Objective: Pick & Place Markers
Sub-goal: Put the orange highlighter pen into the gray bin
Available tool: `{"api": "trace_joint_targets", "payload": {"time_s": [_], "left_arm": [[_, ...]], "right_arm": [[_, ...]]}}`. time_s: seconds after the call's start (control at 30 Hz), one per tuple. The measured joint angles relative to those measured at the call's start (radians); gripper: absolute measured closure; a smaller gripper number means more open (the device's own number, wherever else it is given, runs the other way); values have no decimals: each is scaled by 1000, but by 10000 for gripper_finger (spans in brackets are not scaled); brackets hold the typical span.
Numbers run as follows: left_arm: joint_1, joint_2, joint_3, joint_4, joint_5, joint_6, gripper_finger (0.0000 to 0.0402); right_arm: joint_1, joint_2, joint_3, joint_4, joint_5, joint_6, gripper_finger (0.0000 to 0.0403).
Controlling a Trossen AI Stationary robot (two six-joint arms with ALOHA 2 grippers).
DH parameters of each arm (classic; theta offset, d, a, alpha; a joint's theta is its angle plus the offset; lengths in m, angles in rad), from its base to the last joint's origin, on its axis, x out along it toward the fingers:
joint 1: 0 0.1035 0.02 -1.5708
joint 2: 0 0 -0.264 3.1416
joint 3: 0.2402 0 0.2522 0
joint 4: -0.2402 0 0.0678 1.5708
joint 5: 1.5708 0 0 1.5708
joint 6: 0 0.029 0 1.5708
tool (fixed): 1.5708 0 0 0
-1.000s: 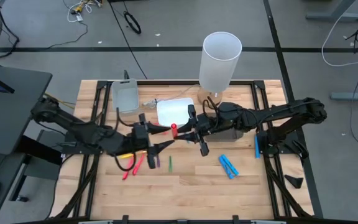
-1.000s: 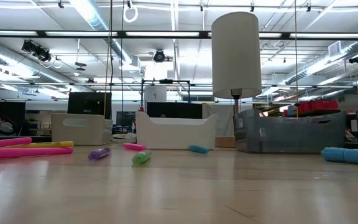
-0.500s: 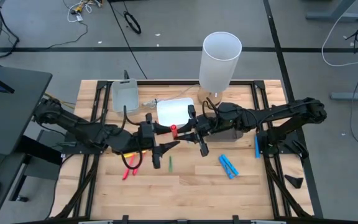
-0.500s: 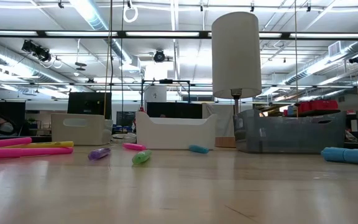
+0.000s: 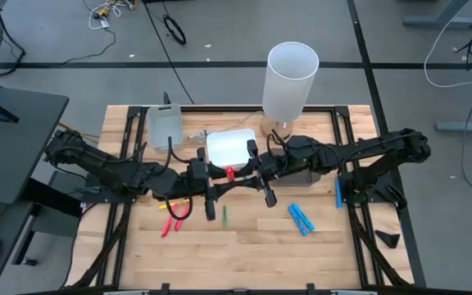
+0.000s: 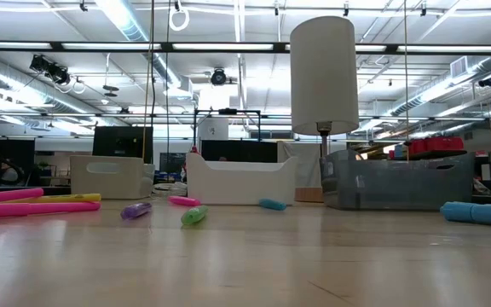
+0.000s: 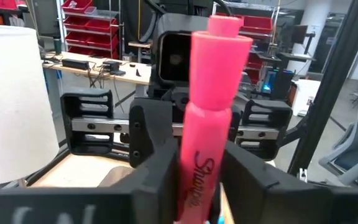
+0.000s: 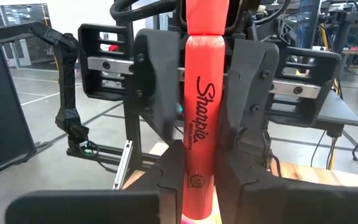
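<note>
A red marker (image 5: 229, 172) stands upright above the table's middle, between my two grippers. My right gripper (image 5: 236, 171) reaches in from the table's right and is shut on it. My left gripper (image 5: 223, 176) reaches in from the left and its fingers close on the same marker. Each wrist view shows the marker (image 7: 213, 93) (image 8: 205, 74) with the other arm's gripper behind it. More markers lie flat on the wood: pink and yellow ones (image 5: 171, 218), a green one (image 5: 224, 215) and blue ones (image 5: 300, 218). Neither gripper shows in the low view. My left gripper pinches the red marker's barrel (image 7: 197, 177) between its two fingers, at the printed lettering. It comes level from the table's left, across the marker. The marker stands upright with its cap (image 7: 224, 28) on top, clear of the table. My right gripper pinches the red marker's barrel (image 8: 199, 177) between its two fingers, below the lettering. It comes level from the table's right, across the marker. The marker is upright and lifted clear. The left arm's fingers (image 8: 160, 93) flank it farther up.
A grey tray (image 5: 165, 124) and a white tray (image 5: 230, 146) sit toward the far edge. A dark tray (image 5: 306, 175) lies under the right arm. A tall white cylinder (image 5: 290, 78) stands at the far edge. Another blue marker (image 5: 338, 192) lies near the table's right side.
My left gripper has moved toward the table's right and a little toward the far edge, up to the red marker. Its fingers now stand against the marker's sides. My right gripper and the marker have kept still.
</note>
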Motion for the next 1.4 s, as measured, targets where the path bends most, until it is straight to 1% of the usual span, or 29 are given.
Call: {"api": "trace_joint_targets", "payload": {"time_s": [0.07,0.13,0.3,0.4,0.6,0.77,0.93,1.03,1.1,1.27,1.4], "left_arm": [[0,0,0,-1,0,5,320],[0,0,0,-1,0,7,334],[0,0,0,1,0,-6,334],[0,0,0,2,-8,-43,334],[17,-4,0,6,-10,-166,334],[21,-36,0,-17,-36,-286,334],[23,-97,0,-127,-57,-450,334],[27,-128,0,-229,-56,-575,334],[28,-148,0,-327,-48,-682,334],[28,-196,0,-569,14,-942,334],[28,-219,0,-715,90,-1104,334]], "right_arm": [[0,0,0,-2,0,8,347],[0,0,0,-2,1,11,343],[0,0,0,-2,1,10,321],[0,0,0,-1,4,1,303],[-4,-26,0,-30,4,-30,272],[-9,-82,0,-114,8,-94,263],[-17,-135,0,-226,21,-104,263],[-18,-156,0,-269,38,-103,264],[-18,-161,0,-282,38,-106,264],[-18,-162,0,-285,38,-99,264],[-18,-162,0,-288,38,-99,264]]}}
